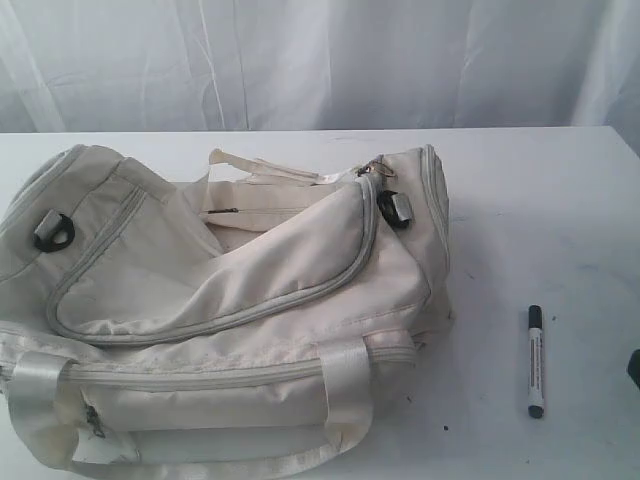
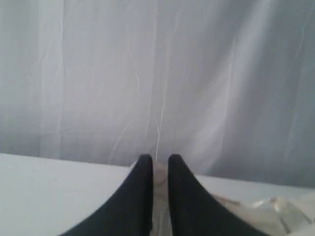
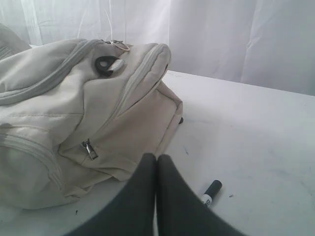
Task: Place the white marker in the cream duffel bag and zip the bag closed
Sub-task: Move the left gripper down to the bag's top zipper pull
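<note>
Cream bag (image 1: 230, 280) on the left, small marker (image 1: 535, 360) on the right, both on the white tabletop (image 1: 540, 200).
The bag's top flap hangs loose. The marker is white with black ends and lies flat, well apart from the bag. The left tool (image 2: 160, 160) has its tips a little apart. The right tool (image 3: 156, 158) is pressed together. Only its wrist view shows a side zip pull (image 3: 89, 149).
</note>
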Robot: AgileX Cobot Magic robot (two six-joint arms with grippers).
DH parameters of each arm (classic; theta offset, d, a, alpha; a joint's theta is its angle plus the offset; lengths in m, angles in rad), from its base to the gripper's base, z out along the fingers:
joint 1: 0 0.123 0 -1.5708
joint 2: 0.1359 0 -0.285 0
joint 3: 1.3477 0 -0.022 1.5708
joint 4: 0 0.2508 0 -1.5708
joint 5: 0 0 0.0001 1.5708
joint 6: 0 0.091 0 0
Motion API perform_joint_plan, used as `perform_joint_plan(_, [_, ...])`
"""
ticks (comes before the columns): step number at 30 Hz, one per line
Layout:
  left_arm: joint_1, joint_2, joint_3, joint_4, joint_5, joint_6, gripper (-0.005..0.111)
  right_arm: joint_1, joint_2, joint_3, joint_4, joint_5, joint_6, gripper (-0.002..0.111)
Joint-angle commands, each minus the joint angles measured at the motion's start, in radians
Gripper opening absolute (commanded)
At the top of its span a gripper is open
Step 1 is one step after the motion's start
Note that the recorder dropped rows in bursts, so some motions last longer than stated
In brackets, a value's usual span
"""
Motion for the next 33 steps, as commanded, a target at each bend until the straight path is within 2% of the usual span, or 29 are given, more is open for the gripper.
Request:
perform_joint_plan(1, [0.003,0.051,-0.111,-0.249,-0.152,0.199,0.008,-0.006,-0.006,0.005,0.001,-0.005,-0.004,0.000])
perform_joint_plan(2, [0.003,0.118,-0.168,-0.263,-0.204,0.288,0.001,-0.006,-0.006,0.005,0.001,-0.005,-0.004,0.000])
perform_joint_plan(4, [0.003,0.239,-0.254,-0.263,-0.235,0.331,0.000,-0.006,-0.006,0.005,0.001,-0.005,-0.004,0.000])
perform_joint_plan(6, [0.003,0.423,-0.371,-0.261,-0.194,0.331,0.000,-0.006,-0.006,0.005,0.001,-0.005,-0.004,0.000])
perform_joint_plan(7, [0.003,0.572,-0.447,-0.216,-0.148,0.331,0.000,-0.006,-0.006,0.005,0.001,-0.005,-0.004,0.000])
perform_joint_plan(9, [0.003,0.791,-0.594,0.000,-0.028,0.325,0.000,-0.006,-0.006,0.005,0.001,-0.005,-0.004,0.000])
perform_joint_plan(10, [0.003,0.933,-0.720,0.121,0.147,0.257,0.000,-0.006,-0.006,0.005,0.001,-0.005,-0.004,0.000])
perform_joint_plan(11, [0.001,1.012,-0.801,0.160,0.284,0.199,0.000,-0.006,-0.006,0.005,0.001,-0.005,-0.004,0.000])
perform_joint_plan(12, [0.000,1.162,-0.958,0.160,0.612,0.138,0.000,-0.006,-0.006,0.005,0.001,-0.005,-0.004,0.000])
perform_joint_plan(13, [-0.003,1.229,-1.047,0.126,0.781,0.163,0.000,-0.006,-0.006,0.005,0.001,-0.005,-0.004,0.000])
perform_joint_plan(14, [-0.011,1.330,-1.205,-0.012,1.046,0.263,0.000,-0.006,-0.006,0.005,0.001,-0.005,-0.004,0.000])
perform_joint_plan(15, [-0.011,1.374,-1.267,-0.121,1.161,0.346,0.000,-0.006,-0.006,0.005,0.001,-0.005,-0.004,0.000])
perform_joint_plan(16, [-0.011,1.433,-1.343,-0.350,1.317,0.532,0.000,-0.006,-0.006,0.005,0.001,-0.005,-0.004,0.000])
perform_joint_plan(17, [-0.011,1.456,-1.364,-0.478,1.377,0.635,0.000,-0.006,-0.006,0.005,0.001,-0.005,-0.004,0.000])
perform_joint_plan(19, [-0.011,1.480,-1.368,-0.694,1.426,0.816,0.000,-0.006,-0.006,0.005,0.001,-0.005,-0.004,0.000])
perform_joint_plan(21, [-0.015,1.492,-1.355,-0.874,1.438,0.928,0.000,-0.006,-0.006,0.005,0.001,-0.005,-0.004,0.000])
perform_joint_plan(23, [-0.035,1.492,-1.335,-0.956,1.430,1.000,0.001,-0.006,-0.006,0.005,0.001,-0.005,-0.004,0.000])
perform_joint_plan(25, [-0.074,1.497,-1.309,-0.990,1.427,1.063,0.007,-0.006,-0.006,0.005,0.001,-0.005,-0.004,0.000])
perform_joint_plan(27, [-0.149,1.524,-1.276,-1.014,1.414,1.163,0.020,-0.006,-0.006,0.005,0.001,-0.005,-0.004,0.000])
perform_joint_plan(28, [-0.247,1.568,-1.239,-1.016,1.340,1.257,0.036,-0.006,-0.006,0.005,0.001,-0.005,-0.004,0.000])
perform_joint_plan(29, [-0.285,1.588,-1.227,-1.013,1.279,1.277,0.043,-0.006,-0.006,0.005,0.001,-0.005,-0.004,0.000])
perform_joint_plan(30, [-0.369,1.635,-1.212,-0.990,1.162,1.277,0.056,-0.006,-0.006,0.005,0.001,-0.005,-0.004,0.000])
perform_joint_plan(32, [-0.452,1.680,-1.212,-0.942,1.055,1.275,0.068,-0.006,-0.006,0.005,0.001,-0.005,-0.004,0.000])
perform_joint_plan(33, [-0.469,1.687,-1.212,-0.939,1.040,1.270,0.070,-0.006,-0.006,0.005,0.001,-0.005,-0.004,0.000])
